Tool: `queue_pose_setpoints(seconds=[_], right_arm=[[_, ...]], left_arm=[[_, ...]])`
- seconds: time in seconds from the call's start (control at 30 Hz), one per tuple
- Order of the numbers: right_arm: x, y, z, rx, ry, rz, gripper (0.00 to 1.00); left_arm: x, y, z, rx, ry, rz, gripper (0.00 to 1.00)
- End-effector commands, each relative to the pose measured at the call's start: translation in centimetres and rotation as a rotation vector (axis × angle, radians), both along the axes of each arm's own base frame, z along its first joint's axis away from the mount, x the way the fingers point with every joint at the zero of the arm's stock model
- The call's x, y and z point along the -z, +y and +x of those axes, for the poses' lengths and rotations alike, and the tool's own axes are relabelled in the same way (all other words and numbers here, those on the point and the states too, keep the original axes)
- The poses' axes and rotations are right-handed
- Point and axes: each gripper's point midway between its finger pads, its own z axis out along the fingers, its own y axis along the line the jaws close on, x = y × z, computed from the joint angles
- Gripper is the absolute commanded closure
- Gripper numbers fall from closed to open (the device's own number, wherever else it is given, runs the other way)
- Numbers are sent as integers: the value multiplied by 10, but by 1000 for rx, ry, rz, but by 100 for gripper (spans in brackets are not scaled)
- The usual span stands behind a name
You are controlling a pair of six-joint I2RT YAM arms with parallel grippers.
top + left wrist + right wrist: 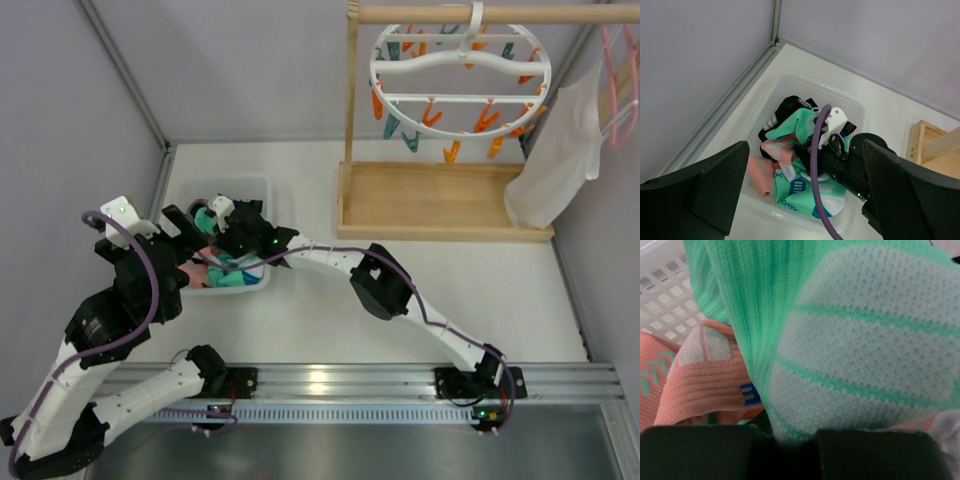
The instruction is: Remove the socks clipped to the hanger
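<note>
The white ring hanger [460, 80] hangs from the wooden rail at the back right, with only orange and teal clips dangling from it. Several socks [802, 192] lie piled in a white basket [790, 82] at the left: mint green, pink-salmon and black. My right gripper [222, 228] reaches down into the basket and is shut on a mint green sock [860, 340], which fills the right wrist view above a pink-salmon sock [705, 380]. My left gripper [802, 197] hovers wide open above the basket's near side, holding nothing.
A wooden rack base [440, 200] stands at the back right. A pink hanger [620, 90] with a white garment [555, 160] hangs at the far right. Grey walls and a metal post [130, 80] close in the left side.
</note>
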Motion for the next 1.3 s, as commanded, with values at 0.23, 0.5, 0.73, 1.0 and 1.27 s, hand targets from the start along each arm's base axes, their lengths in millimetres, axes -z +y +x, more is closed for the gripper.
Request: queue_pose_setpoints(seconds=[0.23,0.5,0.73,1.0,1.27], right_arm=[[-113,-11,-10,11,-73,185,60],[-164,-26,-16,12,-123,230,34],[-191,-76,-12,115,-153,245,10],[-198,-206,-2,337,-118,284,1],[-177,-333,4,587,-153,55,1]], left_arm=[[-1,2,-2,0,-24,-39,2],[4,-1,0,0,-8,-24,2],[6,-2,4,-12,3,0,2],[9,-47,23,200,1,29,1],[9,-98,45,431,33,9,2]])
